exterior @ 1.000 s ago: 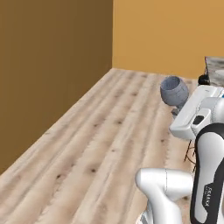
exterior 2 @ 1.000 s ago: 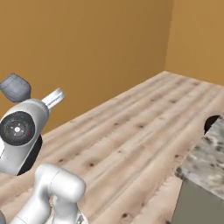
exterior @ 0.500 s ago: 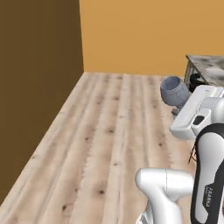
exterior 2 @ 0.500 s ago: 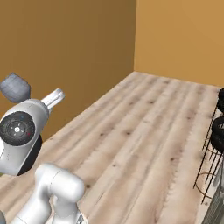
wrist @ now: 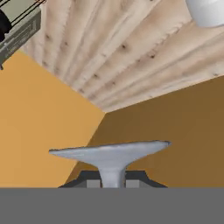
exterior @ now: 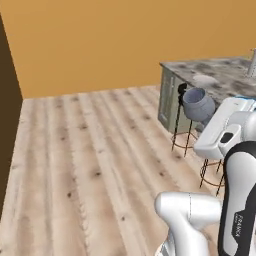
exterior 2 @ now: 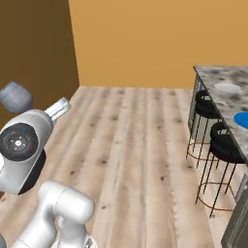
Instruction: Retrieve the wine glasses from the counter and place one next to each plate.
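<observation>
I have one glass point(exterior: 198, 104) held aloft, my gripper point(wrist: 113, 180) pinched narrow on its stem, foot point(wrist: 109, 152) toward the hand camera. It is light, brittle and slick, so the thin stem is the right hold (no squeezing the bowl). The white plate point(exterior 2: 227, 87) and blue plate point(exterior 2: 241, 119) lie on the island point(exterior 2: 219, 77) near its stool-side edge. I cannot make out the fingertips, and the island's far side is cut off.

The white arm rises folded above the base, forearm level, its gripper point(wrist: 113, 183) clamped tight on a glass stem.
</observation>
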You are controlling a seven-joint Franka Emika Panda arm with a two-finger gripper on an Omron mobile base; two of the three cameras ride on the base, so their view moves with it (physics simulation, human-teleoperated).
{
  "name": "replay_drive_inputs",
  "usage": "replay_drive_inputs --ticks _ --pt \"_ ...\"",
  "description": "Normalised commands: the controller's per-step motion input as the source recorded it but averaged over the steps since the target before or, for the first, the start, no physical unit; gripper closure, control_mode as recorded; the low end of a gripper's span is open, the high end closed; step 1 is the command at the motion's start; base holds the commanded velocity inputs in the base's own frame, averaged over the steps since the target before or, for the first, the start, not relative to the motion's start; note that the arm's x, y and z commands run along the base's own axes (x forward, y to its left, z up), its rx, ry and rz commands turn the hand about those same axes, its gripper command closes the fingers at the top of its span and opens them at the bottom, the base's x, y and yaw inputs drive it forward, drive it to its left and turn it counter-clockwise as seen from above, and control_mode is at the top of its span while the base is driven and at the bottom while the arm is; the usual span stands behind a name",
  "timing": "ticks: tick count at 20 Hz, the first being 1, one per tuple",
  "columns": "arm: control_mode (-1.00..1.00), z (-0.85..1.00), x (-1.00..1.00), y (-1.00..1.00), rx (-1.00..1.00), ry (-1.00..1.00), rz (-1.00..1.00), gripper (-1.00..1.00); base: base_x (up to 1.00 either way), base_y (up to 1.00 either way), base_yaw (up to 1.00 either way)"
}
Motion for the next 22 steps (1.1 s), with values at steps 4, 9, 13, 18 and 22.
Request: replay_drive_inputs --ticks 4,9,13,18,22 --pt "1.0 0.0 0.0 0.0 0.0 0.0 0.0 1.0 0.86 0.62 -0.78" --pt "1.0 0.0 0.0 0.0 0.0 0.0 0.0 1.0 0.72 0.55 -0.83" --pt "1.0 0.0 0.0 0.0 0.0 0.0 0.0 1.0 0.73 0.65 -0.79" --pt "1.0 0.0 0.0 0.0 0.0 0.0 0.0 1.0 0.96 0.85 -0.63" --pt "1.0 0.0 0.0 0.0 0.0 0.0 0.0 1.0 0.96 0.78 -0.67"
